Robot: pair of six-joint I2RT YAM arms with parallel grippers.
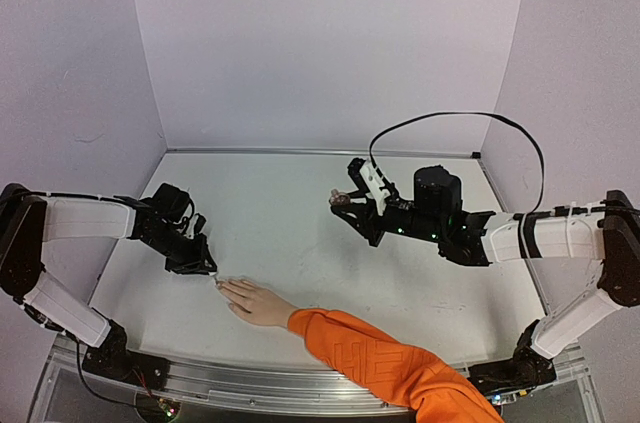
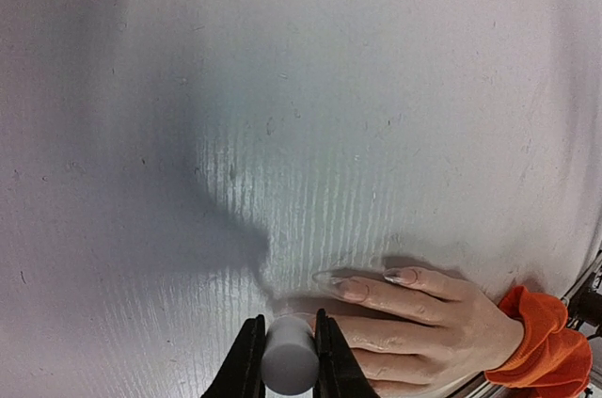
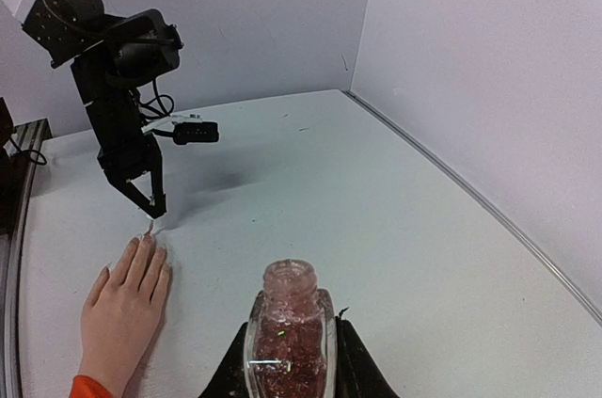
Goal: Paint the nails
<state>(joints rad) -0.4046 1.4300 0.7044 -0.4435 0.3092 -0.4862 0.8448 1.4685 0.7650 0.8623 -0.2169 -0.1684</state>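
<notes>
A pale hand (image 1: 255,301) with an orange sleeve (image 1: 380,361) lies flat on the table, fingers pointing left. Its long, pale nails (image 2: 403,276) show in the left wrist view. My left gripper (image 1: 203,265) is shut on a grey cylindrical brush cap (image 2: 289,358), held just over the fingertips; in the right wrist view the whitish brush tip (image 3: 150,226) is at the tip of the longest finger. My right gripper (image 1: 345,203) is shut on an open glass bottle of reddish glitter polish (image 3: 289,342), held upright above the table's middle right.
White table (image 1: 300,203) with pale walls on three sides. A black cable (image 1: 470,118) loops over the right arm. A metal rail (image 1: 250,383) runs along the near edge, and the sleeved arm crosses it.
</notes>
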